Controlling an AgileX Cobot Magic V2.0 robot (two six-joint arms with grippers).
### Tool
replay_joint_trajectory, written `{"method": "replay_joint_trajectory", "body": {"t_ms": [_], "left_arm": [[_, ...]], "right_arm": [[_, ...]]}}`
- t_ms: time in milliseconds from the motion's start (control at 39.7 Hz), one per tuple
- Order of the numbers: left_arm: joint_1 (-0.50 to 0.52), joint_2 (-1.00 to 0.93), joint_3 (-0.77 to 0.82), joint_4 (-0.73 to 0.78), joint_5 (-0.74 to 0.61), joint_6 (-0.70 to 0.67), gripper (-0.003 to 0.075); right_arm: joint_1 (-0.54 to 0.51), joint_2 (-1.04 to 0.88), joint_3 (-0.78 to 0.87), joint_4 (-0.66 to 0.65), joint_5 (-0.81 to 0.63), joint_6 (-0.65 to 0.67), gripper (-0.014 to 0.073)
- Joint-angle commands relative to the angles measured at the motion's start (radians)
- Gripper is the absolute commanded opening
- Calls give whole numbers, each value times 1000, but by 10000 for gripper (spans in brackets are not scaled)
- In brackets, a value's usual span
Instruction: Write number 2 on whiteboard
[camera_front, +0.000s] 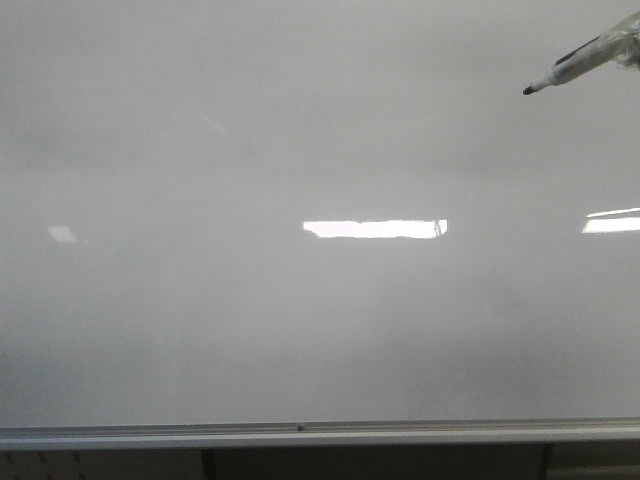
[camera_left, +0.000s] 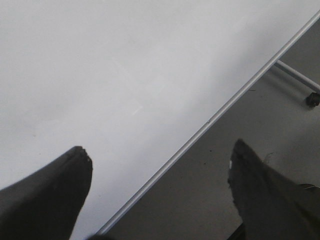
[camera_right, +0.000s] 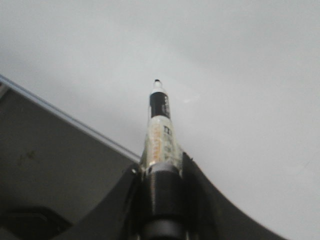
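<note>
So far nothing of the task is done: the whiteboard (camera_front: 300, 150) fills the front view, glossy and grey-white, and no dark stroke shows anywhere on it. Only bright rectangular reflections break the surface, one near the centre and another at the 3 o'clock edge. The silver strip along its lower edge (camera_front: 300, 434) runs across at 6 o'clock. The number 2 is not yet on the board in any view, so the whole digit is left to draw: curved top, diagonal, flat base.

Next in size, the left claw (camera_left: 160, 172) stands open and empty, its two dark fingers (camera_left: 60, 190) wide apart, looking down past the board's edge to the floor.

The right claw (camera_right: 160, 200) is closed on the marker (camera_right: 160, 125), gripping its barrel with the uncapped tip pointing at the board. In the front view the marker (camera_front: 575, 65) enters from 2 o'clock, its black tip (camera_front: 528, 91) seemingly just off the surface; whether it touches I cannot tell.

My judgement: this is the approach before the first stroke.
</note>
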Motion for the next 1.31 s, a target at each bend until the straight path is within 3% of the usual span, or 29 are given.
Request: {"method": "replay_joint_trajectory", "body": {"t_ms": [0,202,453,1033,1285], "left_arm": [[4,-12,-28,-16,-55,-12,547],[5,-12,-28,-16,-70,-12,547],[5,-12,-28,-16,-75,-12,547],[5,-12,-28,-16,-77,-12,547],[5,-12,-28,-16,-77,-12,547]], "right_arm": [[-13,-69,100,48,-257,10,17],[-13,-73,300,64,-635,10,17],[-13,52,290,64,-831,9,17],[-35,296,128,27,-879,-3,17],[-140,296,128,27,-719,-3,17]]}}
